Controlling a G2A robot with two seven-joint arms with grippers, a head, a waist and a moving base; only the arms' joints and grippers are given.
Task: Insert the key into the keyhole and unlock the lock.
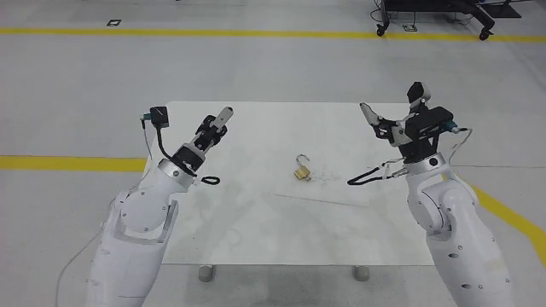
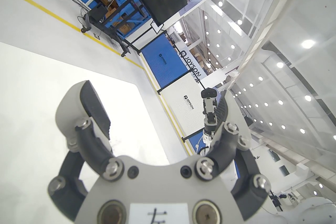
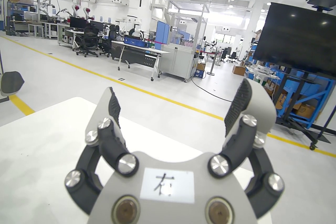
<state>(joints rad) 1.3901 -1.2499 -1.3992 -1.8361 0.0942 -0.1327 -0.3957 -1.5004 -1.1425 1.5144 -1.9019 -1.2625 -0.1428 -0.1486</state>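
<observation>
A robotics lab hall, with yellow floor lines (image 3: 157, 95), workbenches (image 3: 143, 49), office chairs (image 3: 88, 37) and robot arms (image 3: 76, 10).

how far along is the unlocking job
Done: the padlock is unlocked, its shackle open. The padlock lies near the middle of the table, with no gripper close to it. In hand: nothing; the left gripper and right gripper are both open and empty, off to either side. Left: nothing that shows.

White arms (image 1: 141, 213), black cables (image 1: 367, 176); grey right end effector (image 3: 179, 89) (silver screws (image 3: 220, 163), black pads (image 3: 236, 107)).
</observation>
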